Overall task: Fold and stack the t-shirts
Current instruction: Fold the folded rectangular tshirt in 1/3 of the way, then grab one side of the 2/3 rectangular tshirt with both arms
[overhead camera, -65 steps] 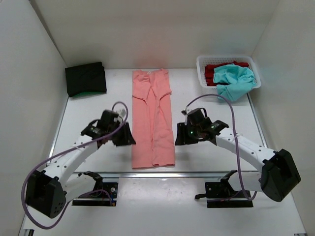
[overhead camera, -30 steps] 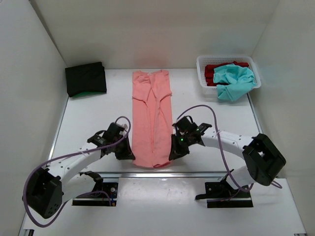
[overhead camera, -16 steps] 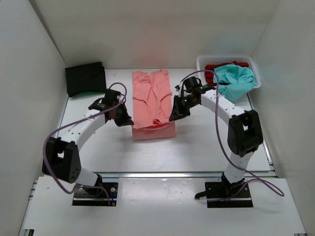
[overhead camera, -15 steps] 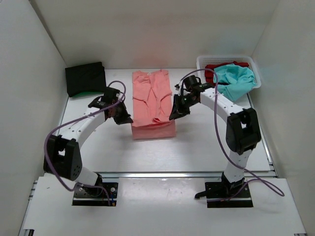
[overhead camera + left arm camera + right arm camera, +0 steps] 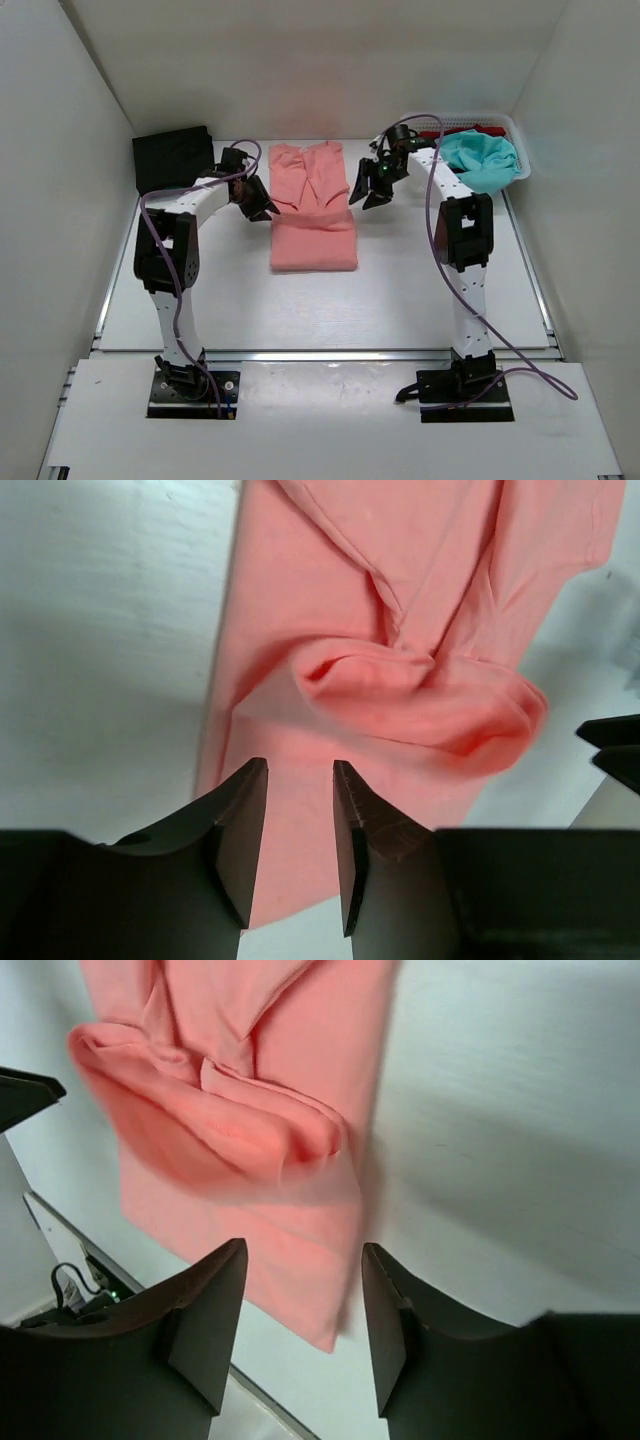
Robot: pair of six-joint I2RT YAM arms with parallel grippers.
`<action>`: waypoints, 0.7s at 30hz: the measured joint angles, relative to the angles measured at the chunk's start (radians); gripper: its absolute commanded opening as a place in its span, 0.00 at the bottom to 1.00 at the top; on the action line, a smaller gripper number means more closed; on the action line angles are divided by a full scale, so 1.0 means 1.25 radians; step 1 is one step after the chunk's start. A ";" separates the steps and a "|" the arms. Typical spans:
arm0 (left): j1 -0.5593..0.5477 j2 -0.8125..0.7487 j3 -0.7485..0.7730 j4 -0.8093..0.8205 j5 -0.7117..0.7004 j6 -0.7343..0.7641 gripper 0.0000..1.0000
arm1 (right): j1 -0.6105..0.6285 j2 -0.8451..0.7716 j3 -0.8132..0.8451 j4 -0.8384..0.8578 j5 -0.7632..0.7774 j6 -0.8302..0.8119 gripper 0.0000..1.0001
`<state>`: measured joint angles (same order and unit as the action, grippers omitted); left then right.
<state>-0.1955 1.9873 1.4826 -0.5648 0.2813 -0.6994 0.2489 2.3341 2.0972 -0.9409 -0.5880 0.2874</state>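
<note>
The salmon-pink t-shirt (image 5: 314,238) lies mid-table, its near half folded up over the far half, with a puffy rolled hem (image 5: 420,695) across the middle. My left gripper (image 5: 264,209) is open and empty just off the shirt's left edge, and in the left wrist view (image 5: 300,772) it hovers over the cloth. My right gripper (image 5: 366,197) is open and empty at the shirt's right edge (image 5: 304,1250). The folded black t-shirt (image 5: 172,158) lies at the far left. The teal t-shirt (image 5: 482,160) and the red t-shirt (image 5: 440,131) sit in the basket. The green edge is hidden.
The white mesh basket (image 5: 512,124) stands at the far right corner, close behind my right arm. White walls enclose the table on three sides. My left arm reaches across beside the black shirt.
Both grippers carried the pink shirt's near hem away from the arm bases and folded it over the far half. They have let go and now stand open at its sides.
</note>
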 measured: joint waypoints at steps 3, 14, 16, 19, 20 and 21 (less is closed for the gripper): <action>0.022 0.015 0.011 0.005 0.013 -0.003 0.44 | -0.026 0.008 0.019 -0.003 0.006 0.001 0.49; 0.009 -0.240 -0.321 0.040 0.012 -0.016 0.48 | 0.066 -0.331 -0.538 0.176 0.052 0.030 0.50; -0.024 -0.273 -0.375 0.060 0.009 -0.027 0.48 | 0.091 -0.384 -0.621 0.226 0.056 0.047 0.50; -0.062 -0.293 -0.433 0.108 0.006 -0.056 0.47 | 0.100 -0.429 -0.720 0.299 0.058 0.071 0.50; -0.070 -0.293 -0.442 0.119 0.002 -0.064 0.48 | 0.098 -0.433 -0.743 0.321 0.060 0.081 0.50; -0.075 -0.292 -0.446 0.128 -0.004 -0.070 0.47 | 0.098 -0.433 -0.761 0.341 0.061 0.090 0.50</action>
<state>-0.2897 1.6222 0.9245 -0.4049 0.2768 -0.7872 0.3717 1.7931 1.1458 -0.5140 -0.5117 0.4000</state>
